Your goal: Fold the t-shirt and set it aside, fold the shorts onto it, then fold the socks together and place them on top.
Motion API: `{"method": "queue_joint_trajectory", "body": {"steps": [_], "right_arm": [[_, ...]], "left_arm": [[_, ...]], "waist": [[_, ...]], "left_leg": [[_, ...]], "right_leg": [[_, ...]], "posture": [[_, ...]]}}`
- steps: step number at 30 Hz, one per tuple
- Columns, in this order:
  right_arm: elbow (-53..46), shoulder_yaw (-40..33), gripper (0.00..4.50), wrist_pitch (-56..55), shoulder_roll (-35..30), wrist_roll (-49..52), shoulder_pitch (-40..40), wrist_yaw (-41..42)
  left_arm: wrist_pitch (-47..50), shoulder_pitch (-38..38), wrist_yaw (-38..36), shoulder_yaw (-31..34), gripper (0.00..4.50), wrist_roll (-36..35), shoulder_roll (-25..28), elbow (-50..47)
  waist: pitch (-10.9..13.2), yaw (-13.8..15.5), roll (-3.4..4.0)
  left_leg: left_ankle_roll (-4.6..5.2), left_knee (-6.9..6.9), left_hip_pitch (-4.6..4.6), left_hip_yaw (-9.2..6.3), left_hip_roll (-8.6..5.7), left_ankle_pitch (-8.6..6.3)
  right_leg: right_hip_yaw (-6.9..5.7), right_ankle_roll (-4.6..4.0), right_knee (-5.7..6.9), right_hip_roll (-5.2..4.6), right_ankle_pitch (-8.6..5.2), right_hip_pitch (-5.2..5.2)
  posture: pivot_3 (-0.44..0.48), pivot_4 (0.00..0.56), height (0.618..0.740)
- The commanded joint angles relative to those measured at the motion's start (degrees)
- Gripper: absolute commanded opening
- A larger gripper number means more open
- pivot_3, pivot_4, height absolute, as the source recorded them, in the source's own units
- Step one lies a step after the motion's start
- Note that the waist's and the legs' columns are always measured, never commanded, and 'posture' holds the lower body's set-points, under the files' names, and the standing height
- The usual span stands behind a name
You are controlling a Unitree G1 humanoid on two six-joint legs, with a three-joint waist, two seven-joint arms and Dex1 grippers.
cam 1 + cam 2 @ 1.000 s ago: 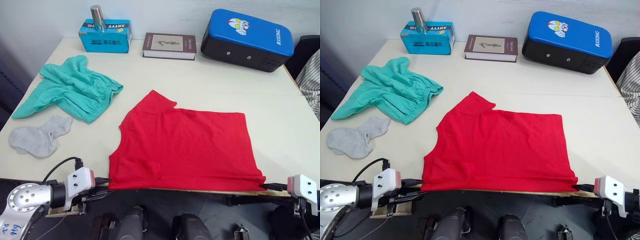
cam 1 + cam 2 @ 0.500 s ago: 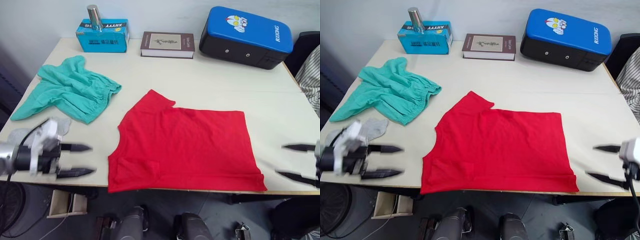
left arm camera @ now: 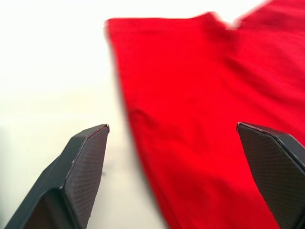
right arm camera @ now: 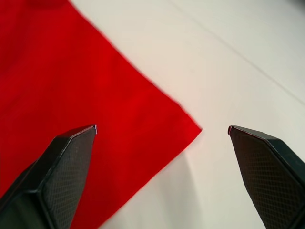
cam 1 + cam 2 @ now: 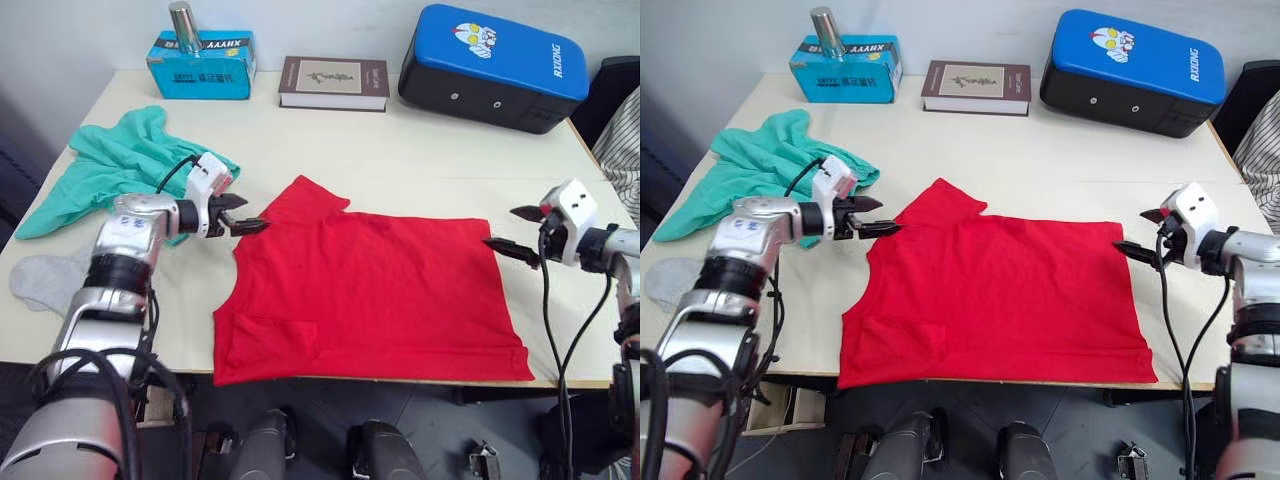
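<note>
The red t-shirt (image 5: 370, 290) lies flat in the middle of the table, folded into a rough rectangle with one sleeve poking out at its far left. My left gripper (image 5: 255, 213) is open at that far left corner, its fingers (image 3: 86, 157) straddling the shirt's edge (image 3: 200, 95). At the far right corner (image 4: 95, 95), my right gripper (image 5: 500, 227) is open, with its lower fingertip at the cloth. The teal shorts (image 5: 110, 165) lie crumpled at the left. The grey socks (image 5: 40, 280) lie near the left edge, partly hidden behind my left arm.
Along the back of the cream table (image 5: 400, 150) stand a blue box (image 5: 200, 63) with a metal cylinder (image 5: 182, 18) on it, a dark book (image 5: 335, 83) and a blue-and-black case (image 5: 495, 68). Striped cloth (image 5: 625, 150) shows past the right edge.
Both grippers left the shirt's near hem corners at the table edge, opened, and moved up to the shirt's far corners. The shirt lies as before.
</note>
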Motion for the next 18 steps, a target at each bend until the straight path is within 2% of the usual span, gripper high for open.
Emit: {"method": "queue_joint_trajectory", "body": {"steps": [1,3,8,12,17,18], "right_arm": [[6.2,3.9,4.5,0.7,1.0,-6.6,-3.9,-6.6],[9.0,6.0,4.5,0.2,1.5,-9.8,-5.5,-10.2],[13.4,3.4,4.5,2.8,4.0,-8.0,-8.8,-11.7],[15.2,1.6,4.5,3.8,4.8,-7.0,-10.2,-12.2],[15.9,-0.1,4.5,8.0,6.3,-6.1,-11.9,-9.0],[16.0,-0.2,4.5,8.8,6.7,-6.2,-12.1,-8.5]], "left_arm": [[-3.6,-5.4,3.8,1.6,4.49,2.7,-2.7,10.7],[-5.5,-7.3,5.4,1.4,4.49,4.6,-4.2,14.7],[-7.2,-10.5,10.9,3.0,4.49,7.0,-7.4,20.8],[-6.2,-11.2,9.9,5.1,4.49,7.0,-9.2,22.2],[-5.9,-10.5,9.6,6.5,4.49,7.9,-10.5,22.8],[-5.5,-10.5,9.4,7.0,4.31,7.8,-10.7,22.8]], "waist": [[0.0,-0.4,-0.06],[0.1,-0.7,-0.13],[0.1,-0.8,-0.18],[0.1,-1.0,-0.19],[0.1,-1.0,-0.18],[0.1,-1.0,-0.19]], "left_leg": [[0.0,0.03,0.0,-0.03,0.0,0.0],[0.0,0.06,-0.01,-0.04,-0.02,0.0],[0.0,0.22,-0.02,-0.1,-0.03,0.01],[0.0,0.29,-0.01,-0.1,-0.02,0.01],[-0.01,0.3,-0.01,-0.09,-0.03,0.01],[-0.01,0.3,-0.01,-0.09,-0.03,0.01]], "right_leg": [[-0.03,0.0,0.04,-0.01,0.0,0.01],[-0.03,0.02,0.14,-0.06,0.01,-0.01],[-0.05,0.02,0.31,-0.08,0.01,0.0],[-0.04,0.02,0.44,-0.07,0.01,-0.01],[-0.02,0.02,0.48,-0.07,0.01,-0.02],[-0.03,0.02,0.5,-0.07,0.01,-0.03]], "posture": [[0.0,0.15,0.74],[0.0,0.15,0.74],[0.0,0.15,0.74],[0.0,0.15,0.74],[0.0,0.15,0.74],[0.0,0.15,0.74]]}}
